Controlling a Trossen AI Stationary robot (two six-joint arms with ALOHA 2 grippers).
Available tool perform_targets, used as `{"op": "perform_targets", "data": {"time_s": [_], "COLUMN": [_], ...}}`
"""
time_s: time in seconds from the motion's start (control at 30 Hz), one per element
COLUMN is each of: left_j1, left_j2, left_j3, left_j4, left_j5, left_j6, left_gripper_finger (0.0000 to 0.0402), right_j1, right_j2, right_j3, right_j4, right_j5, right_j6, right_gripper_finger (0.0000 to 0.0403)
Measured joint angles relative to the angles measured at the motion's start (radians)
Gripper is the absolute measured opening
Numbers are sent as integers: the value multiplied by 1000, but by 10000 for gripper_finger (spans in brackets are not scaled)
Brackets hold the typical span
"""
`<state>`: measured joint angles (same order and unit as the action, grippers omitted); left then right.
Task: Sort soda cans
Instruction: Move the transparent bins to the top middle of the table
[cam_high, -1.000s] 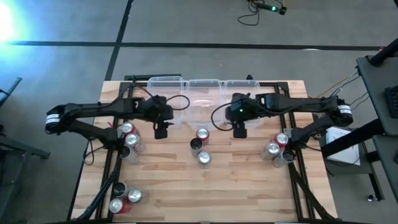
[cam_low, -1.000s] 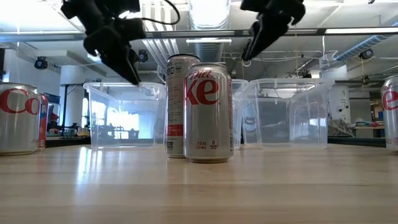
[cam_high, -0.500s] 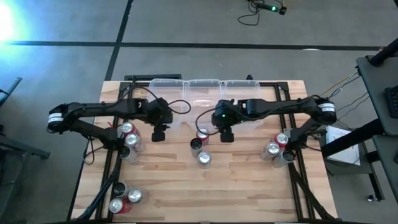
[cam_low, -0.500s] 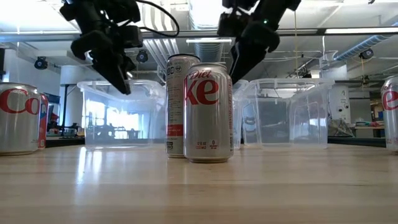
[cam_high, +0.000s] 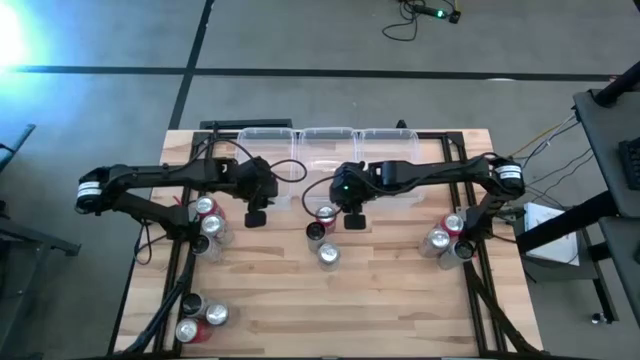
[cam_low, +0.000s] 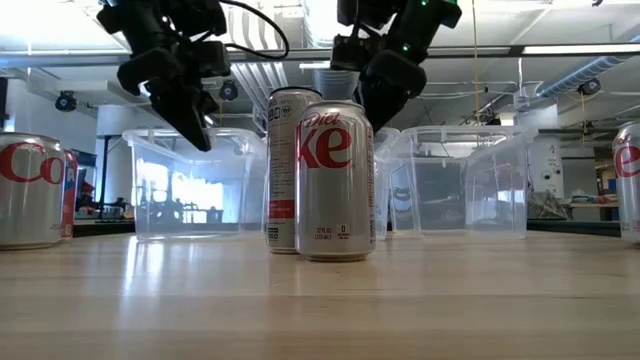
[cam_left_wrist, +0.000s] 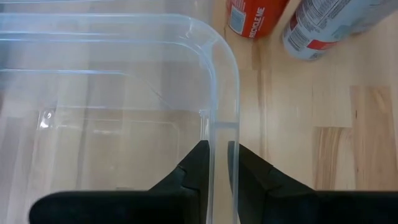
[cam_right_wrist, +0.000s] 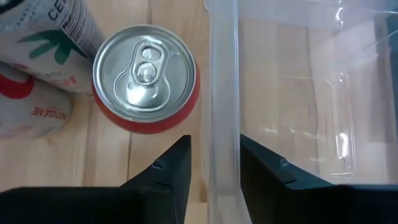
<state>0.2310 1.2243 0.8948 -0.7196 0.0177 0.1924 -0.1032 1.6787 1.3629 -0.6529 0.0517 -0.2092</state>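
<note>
Above the far half of my pale wooden slatted table (cam_high: 400, 300), both dark arms hover over the row of three clear rectangular plastic bins (cam_high: 327, 150). My left gripper (cam_left_wrist: 214, 171) has its two dark fingers pressed nearly together on the thin wall of the left clear bin (cam_left_wrist: 93, 124), pinching that rim. My right gripper (cam_right_wrist: 214, 162) straddles the wall of another clear bin (cam_right_wrist: 298, 93), one finger on each side with a narrow gap around the plastic; I cannot tell whether it is actually gripping. Just beside that wall stands a red soda can with a silver top (cam_right_wrist: 146, 78), upright on the wood. It belongs to a cluster of three cans (cam_high: 322, 233) near the table's middle, fronted in the low view by a silver-grey can (cam_low: 336, 180). More soda cans stand in groups at the left edge (cam_high: 208, 225), the near left corner (cam_high: 200, 318) and the right edge (cam_high: 446, 238).
</note>
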Motion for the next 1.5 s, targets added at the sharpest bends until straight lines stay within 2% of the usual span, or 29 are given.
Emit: {"op": "perform_targets", "data": {"time_s": [0.4,0.7,1.03,1.3,1.5], "left_j1": [0,8,21,21,23], "left_j2": [0,-1,-5,-6,-8], "left_j3": [0,0,0,0,-4], "left_j4": [-3,-6,-11,-15,-34], "left_j5": [1,5,6,1,0], "left_j6": [24,27,26,29,32], "left_gripper_finger": [38,38,38,38,63], "right_j1": [-7,-9,-8,-6,-6], "right_j2": [5,6,6,5,5], "right_j3": [6,6,5,5,4], "right_j4": [26,46,45,40,43], "right_j5": [2,1,0,-10,-16], "right_j6": [0,34,96,68,42], "right_gripper_finger": [44,61,51,73,66]}}
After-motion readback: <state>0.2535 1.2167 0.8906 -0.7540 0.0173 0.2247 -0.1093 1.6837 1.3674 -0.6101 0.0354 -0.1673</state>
